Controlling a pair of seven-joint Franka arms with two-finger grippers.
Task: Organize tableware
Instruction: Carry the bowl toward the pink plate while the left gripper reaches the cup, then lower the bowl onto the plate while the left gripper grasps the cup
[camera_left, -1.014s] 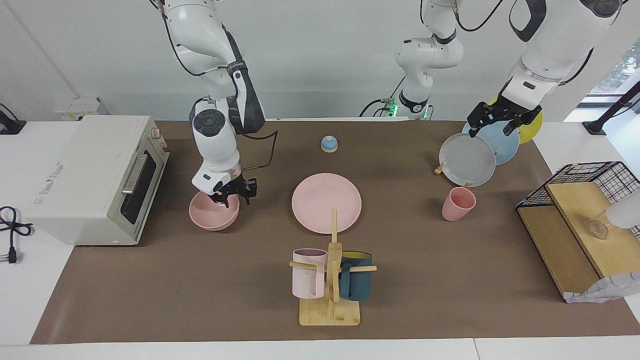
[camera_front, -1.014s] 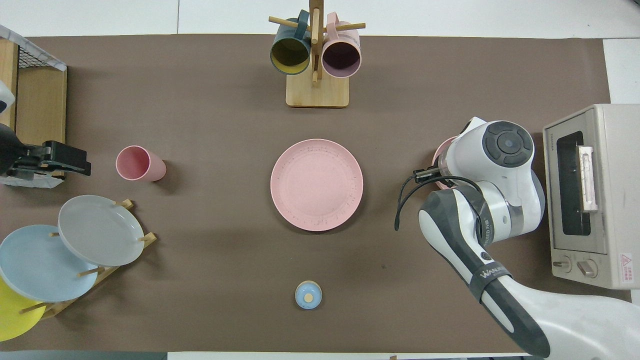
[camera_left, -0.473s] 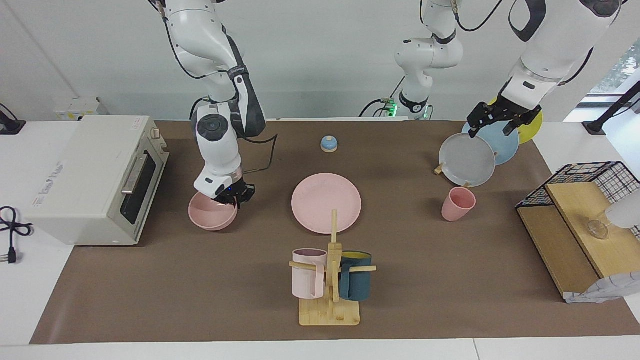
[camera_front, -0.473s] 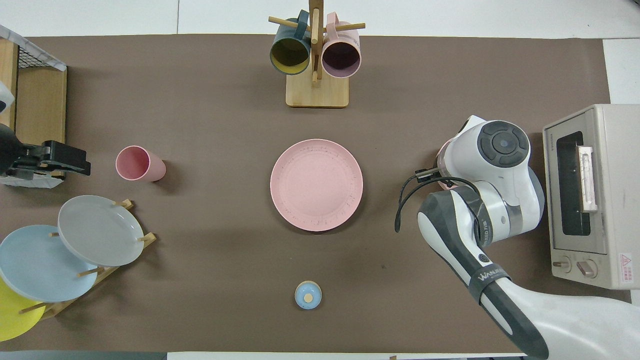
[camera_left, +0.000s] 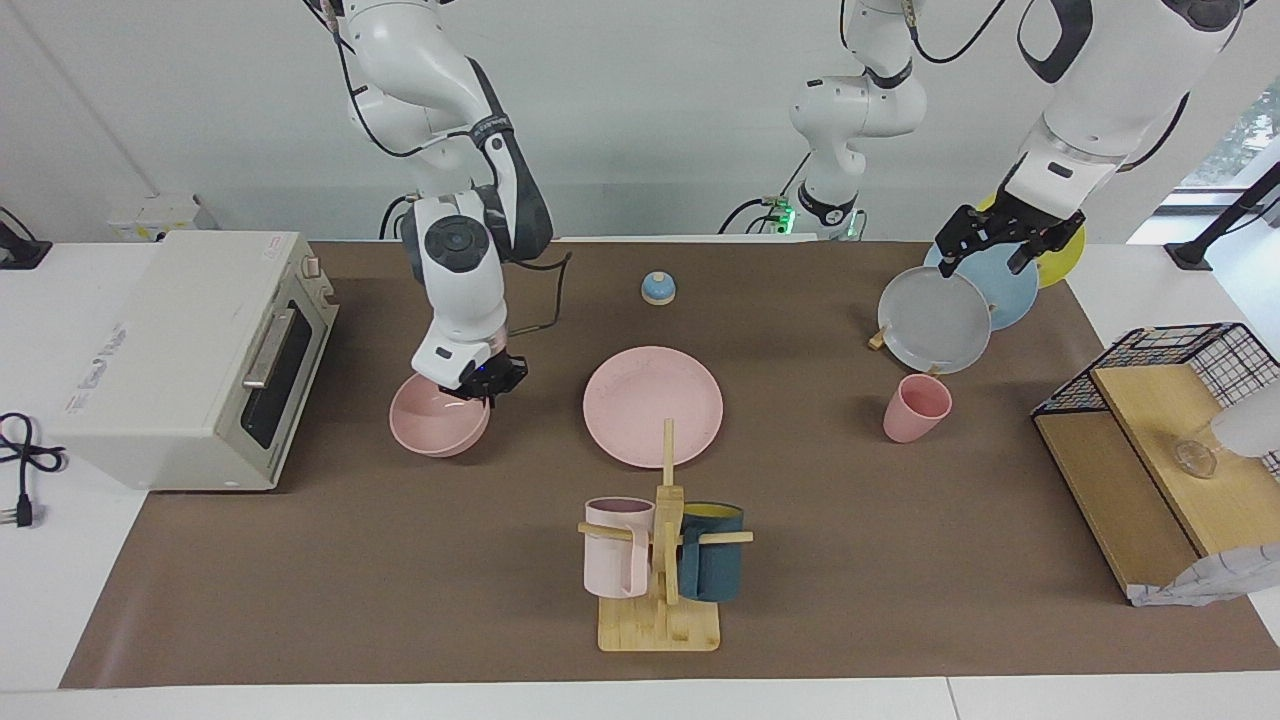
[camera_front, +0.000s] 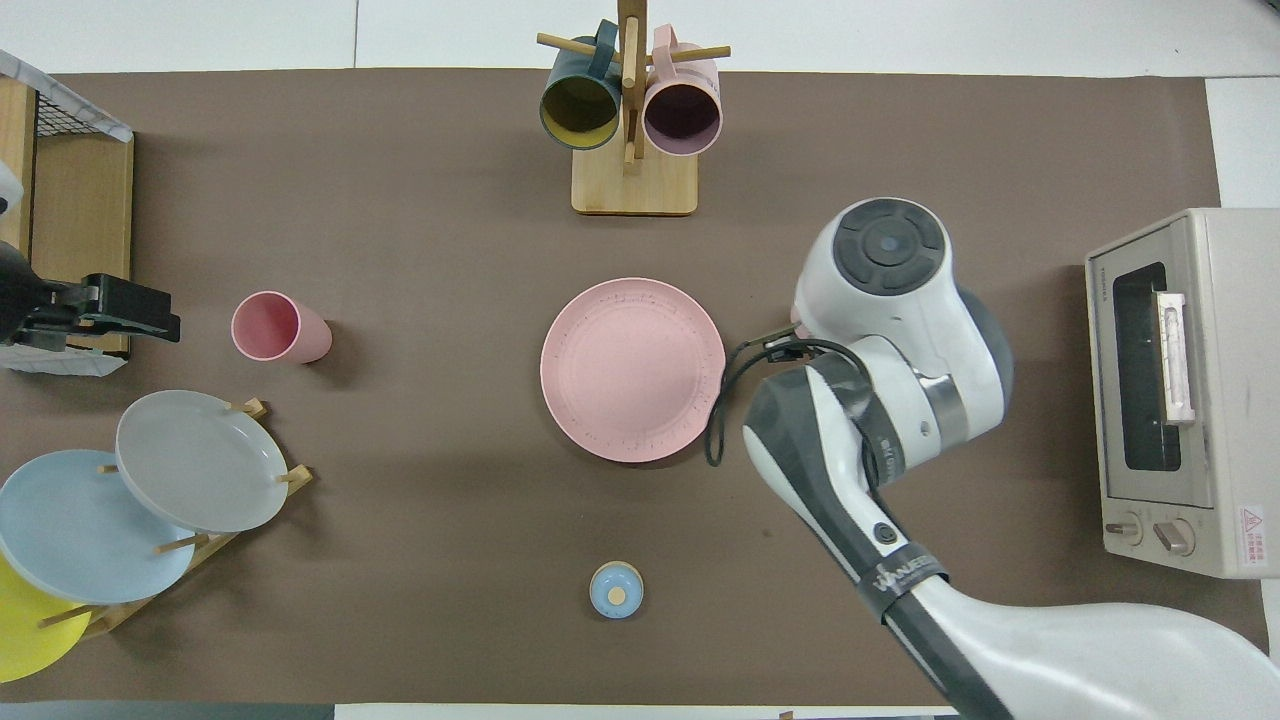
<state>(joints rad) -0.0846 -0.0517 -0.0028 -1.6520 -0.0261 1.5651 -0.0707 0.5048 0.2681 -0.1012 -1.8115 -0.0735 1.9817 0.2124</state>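
The pink bowl (camera_left: 438, 420) hangs tilted in front of the toaster oven, and my right gripper (camera_left: 480, 385) is shut on its rim on the side toward the plate. In the overhead view the right arm hides the bowl. The pink plate (camera_left: 653, 405) (camera_front: 633, 368) lies flat at the middle of the mat. Toward the left arm's end stands the pink cup (camera_left: 915, 407) (camera_front: 275, 327), upright. My left gripper (camera_left: 995, 245) (camera_front: 150, 312) waits open and holds nothing, raised near the pink cup.
A toaster oven (camera_left: 190, 350) stands at the right arm's end. A wooden mug tree (camera_left: 660, 560) with two handled mugs is farther out than the plate. A rack holds grey (camera_left: 935, 320), blue and yellow plates. A small blue bell (camera_left: 658, 288) sits near the robots. A wire shelf (camera_left: 1150, 420) is at the left arm's end.
My right gripper closed on the bowl's rim, and the arm has swung toward the plate, carrying the bowl a little that way. The left arm has not moved.
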